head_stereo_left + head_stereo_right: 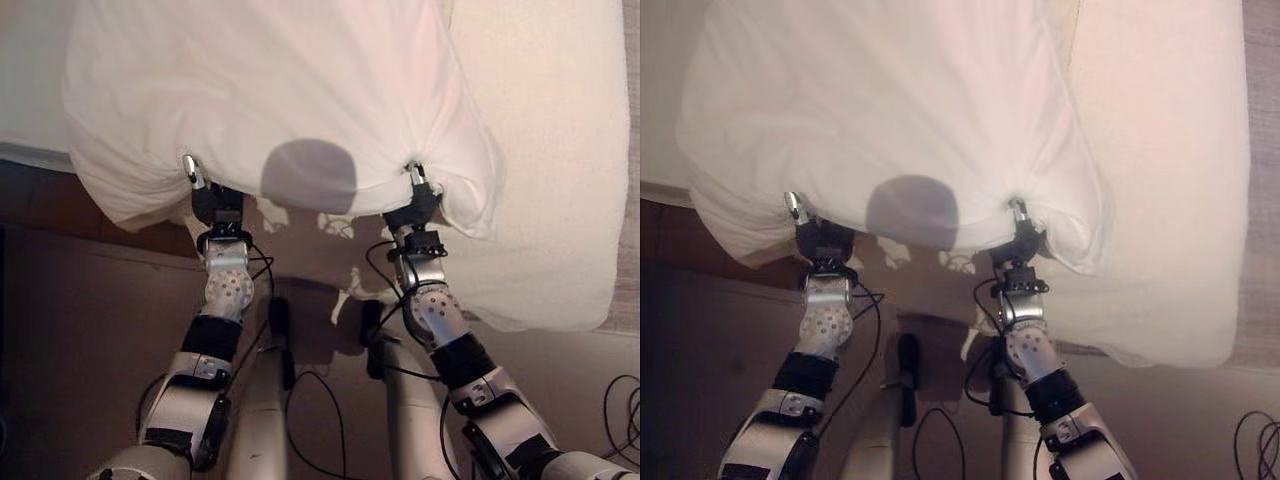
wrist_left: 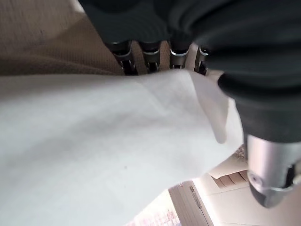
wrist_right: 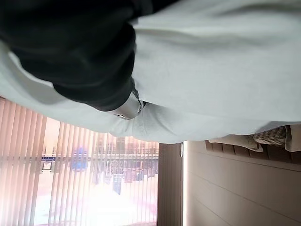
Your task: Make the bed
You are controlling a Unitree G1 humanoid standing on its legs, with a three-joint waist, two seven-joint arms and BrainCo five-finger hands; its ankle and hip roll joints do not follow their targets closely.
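The bed [image 1: 560, 150] is covered in cream cloth. A big white pillow [image 1: 270, 90] lies on it and hangs past its near edge. Below is the brown floor [image 1: 80, 330].

The white pillow [image 1: 270, 90] is plain and patternless, with a round grey shadow patch on its near edge, and to its right the mattress [image 1: 560, 150] is cream with a fine woven texture. The left hand [image 1: 205, 195] and the right hand [image 1: 418, 195] each pair a dark ribbed cover with silver fingers, the cloth looking pale grey-white close up against them. The floor [image 1: 80, 300] near the bed is brown, and in the right wrist view pinkish vertical blinds [image 3: 70, 179] stripe a bright window beside a beige panelled wall [image 3: 235, 188].
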